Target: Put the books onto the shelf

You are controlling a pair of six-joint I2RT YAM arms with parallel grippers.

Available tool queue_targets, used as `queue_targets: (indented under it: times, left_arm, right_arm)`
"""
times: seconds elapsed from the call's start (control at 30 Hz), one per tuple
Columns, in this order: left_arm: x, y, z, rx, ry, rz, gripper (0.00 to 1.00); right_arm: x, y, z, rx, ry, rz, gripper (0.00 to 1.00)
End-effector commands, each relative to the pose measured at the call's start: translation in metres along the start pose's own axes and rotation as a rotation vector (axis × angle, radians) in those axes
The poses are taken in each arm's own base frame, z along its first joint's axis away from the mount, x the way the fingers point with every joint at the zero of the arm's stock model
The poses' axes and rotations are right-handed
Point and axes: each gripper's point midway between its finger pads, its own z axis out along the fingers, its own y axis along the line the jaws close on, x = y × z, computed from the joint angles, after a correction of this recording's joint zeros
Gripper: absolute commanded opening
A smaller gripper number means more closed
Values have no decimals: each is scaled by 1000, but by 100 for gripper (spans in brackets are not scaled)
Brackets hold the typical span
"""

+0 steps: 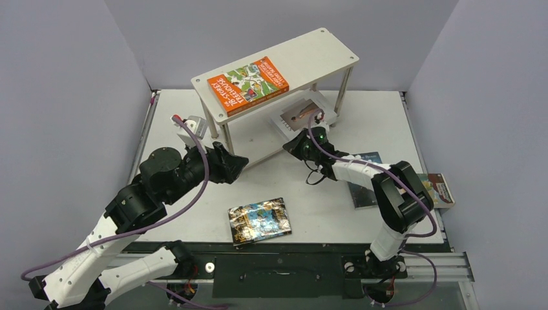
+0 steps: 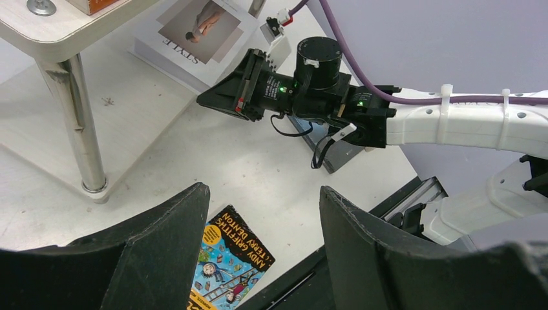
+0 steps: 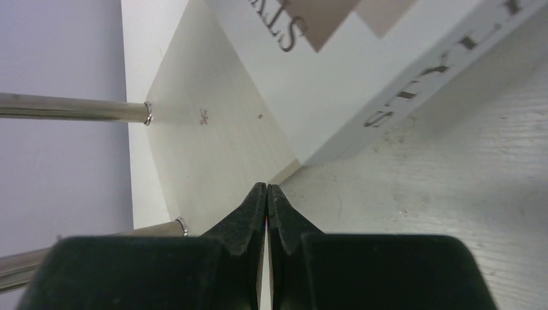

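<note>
**Shelf** (image 1: 323,55): two boards on metal legs, standing at the back of the tabletop (image 1: 194,213).
- **Orange book** (image 1: 247,85): lying flat on the shelf's top board.
- **White book** (image 2: 200,32): on the shelf's lower board, beneath the top board, with its near corner at the board's front edge.
- **Comic book** (image 1: 260,221): flat on the tabletop, well in front of the shelf.
- **Dark blue-grey book** (image 1: 363,194): front-right of the shelf, partly under the right arm.
- **Yellow-teal book** (image 1: 439,188): farther right of the shelf, at the tabletop's edge.
- **Right tool** (image 3: 266,194): fingers pressed together, holding nothing, with the tips just before the white book's corner.
- **Left tool** (image 2: 265,200): fingers apart and empty, near the shelf's front-left leg.
</note>
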Motion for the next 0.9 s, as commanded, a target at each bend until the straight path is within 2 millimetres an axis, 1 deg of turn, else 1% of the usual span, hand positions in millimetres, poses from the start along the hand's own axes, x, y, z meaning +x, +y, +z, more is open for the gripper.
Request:
queue_targets:
  times: [0.0, 0.2, 0.23, 0.47, 0.7, 0.87]
  left_arm:
    - [-20, -7, -7, 18, -62, -14, 61]
    - [-21, -8, -8, 22, -63, -14, 61]
    - [-21, -8, -8, 21, -63, -15, 61]
    - [-22, -8, -8, 21, -65, -18, 61]
    - [-21, -8, -7, 20, -64, -15, 61]
    - [-22, -8, -7, 19, -64, -13, 61]
  right_arm:
    - [-15, 25, 9, -18, -56, -57, 0]
    - [-16, 18, 27, 25, -56, -56, 0]
    - [-18, 21, 28, 21, -61, -50, 0]
    - [-24, 18, 40, 53, -77, -52, 0]
    - [-32, 22, 46, 55, -84, -61, 0]
    - [-35, 35, 47, 24, -71, -86, 0]
